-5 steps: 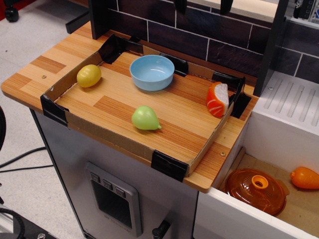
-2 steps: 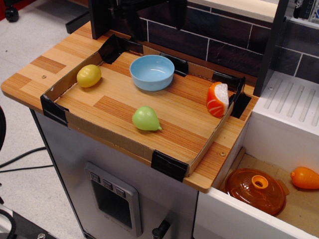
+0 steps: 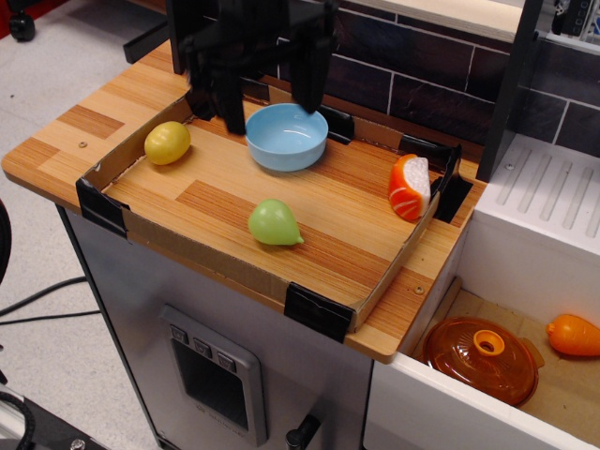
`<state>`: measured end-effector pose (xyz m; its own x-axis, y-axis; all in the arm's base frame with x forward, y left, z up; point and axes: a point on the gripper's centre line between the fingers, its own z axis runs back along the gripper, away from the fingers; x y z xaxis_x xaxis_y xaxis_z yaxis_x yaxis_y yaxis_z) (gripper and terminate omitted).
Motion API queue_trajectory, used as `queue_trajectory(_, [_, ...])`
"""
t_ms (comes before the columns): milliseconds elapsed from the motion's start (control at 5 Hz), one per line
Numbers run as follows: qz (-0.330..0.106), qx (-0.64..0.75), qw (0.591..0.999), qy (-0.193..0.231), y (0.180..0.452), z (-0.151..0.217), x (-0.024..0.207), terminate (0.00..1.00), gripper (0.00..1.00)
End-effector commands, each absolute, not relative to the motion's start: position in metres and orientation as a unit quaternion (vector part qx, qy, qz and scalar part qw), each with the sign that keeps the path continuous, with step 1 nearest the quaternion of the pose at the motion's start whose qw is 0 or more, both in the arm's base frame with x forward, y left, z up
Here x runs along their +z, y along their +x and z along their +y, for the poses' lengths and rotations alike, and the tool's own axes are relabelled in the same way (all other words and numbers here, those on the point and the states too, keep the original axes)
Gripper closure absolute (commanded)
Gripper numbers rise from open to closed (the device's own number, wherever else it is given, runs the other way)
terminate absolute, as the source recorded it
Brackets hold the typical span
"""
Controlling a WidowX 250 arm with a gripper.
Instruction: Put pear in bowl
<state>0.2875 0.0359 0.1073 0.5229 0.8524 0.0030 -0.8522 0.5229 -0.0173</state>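
The light-green pear (image 3: 274,223) lies on its side in the middle of the cardboard-walled wooden tray (image 3: 230,272), tip pointing right. The light-blue bowl (image 3: 286,137) stands empty at the tray's back. My black gripper (image 3: 268,98) hangs down from the top of the view, blurred by motion, with its two fingers spread wide, one at the bowl's left rim and one above its right rim. It is open and holds nothing. It is well behind and above the pear.
A yellow lemon-shaped fruit (image 3: 167,142) sits at the tray's back left. An orange-and-white salmon piece (image 3: 410,187) leans in the back right corner. Lower right, a sink basin holds an orange lidded pot (image 3: 480,358) and an orange toy pepper (image 3: 573,335).
The gripper has come down into view from the top, from barely visible to hanging over the bowl. The pear, bowl and other objects have not moved.
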Motion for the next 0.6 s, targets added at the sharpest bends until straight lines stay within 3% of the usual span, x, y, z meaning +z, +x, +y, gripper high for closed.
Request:
queue_trajectory(0, [-0.038,0.505,0.862,-0.025,0.282,0.028,0.093,0.00,0.00])
queue_trajectory(400, [-0.046,0.512,0.857,-0.040,0.291,0.028,0.066,0.00,0.00])
